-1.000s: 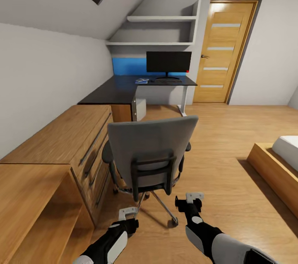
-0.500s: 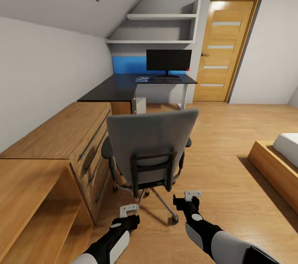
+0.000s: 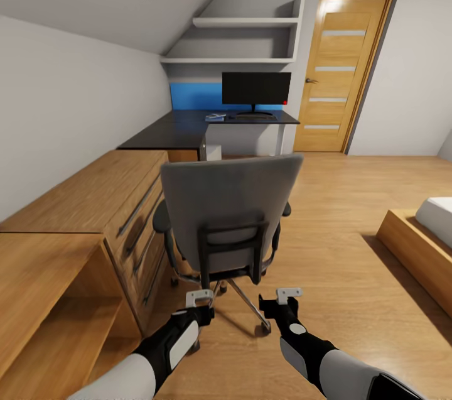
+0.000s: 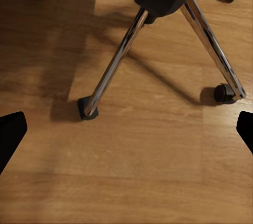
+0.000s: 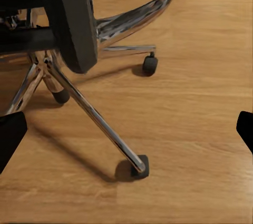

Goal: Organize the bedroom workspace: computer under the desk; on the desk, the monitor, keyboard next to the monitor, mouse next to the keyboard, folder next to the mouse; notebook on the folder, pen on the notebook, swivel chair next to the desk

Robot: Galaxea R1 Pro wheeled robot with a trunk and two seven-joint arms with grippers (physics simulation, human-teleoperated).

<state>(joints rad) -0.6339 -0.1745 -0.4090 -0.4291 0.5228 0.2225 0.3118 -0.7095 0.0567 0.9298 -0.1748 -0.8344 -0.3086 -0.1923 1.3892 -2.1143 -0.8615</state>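
The grey swivel chair (image 3: pixel 229 211) stands just ahead of me with its back turned, hiding its seat and anything on it. Beyond it, the dark desk (image 3: pixel 169 133) carries the black monitor (image 3: pixel 256 89), a keyboard (image 3: pixel 254 116) in front of the monitor and a small blue item (image 3: pixel 215 117). A pale computer case (image 3: pixel 213 152) sits beneath the desk. My left gripper (image 3: pixel 199 299) and right gripper (image 3: pixel 289 296) hang low behind the chair, both open and empty. The wrist views look down on the chair's chrome legs (image 4: pixel 118 58) (image 5: pixel 95 116) and casters.
A long wooden dresser (image 3: pixel 88 211) runs along the left wall, close beside the chair. A wooden door (image 3: pixel 339 73) stands at the back right, with a bed frame (image 3: pixel 417 255) at the right edge. Open wood floor (image 3: pixel 333 199) lies to the chair's right.
The camera has sunk lower, so the chair looms larger. My left arm has stretched further toward the chair's base. Both grippers remain open.
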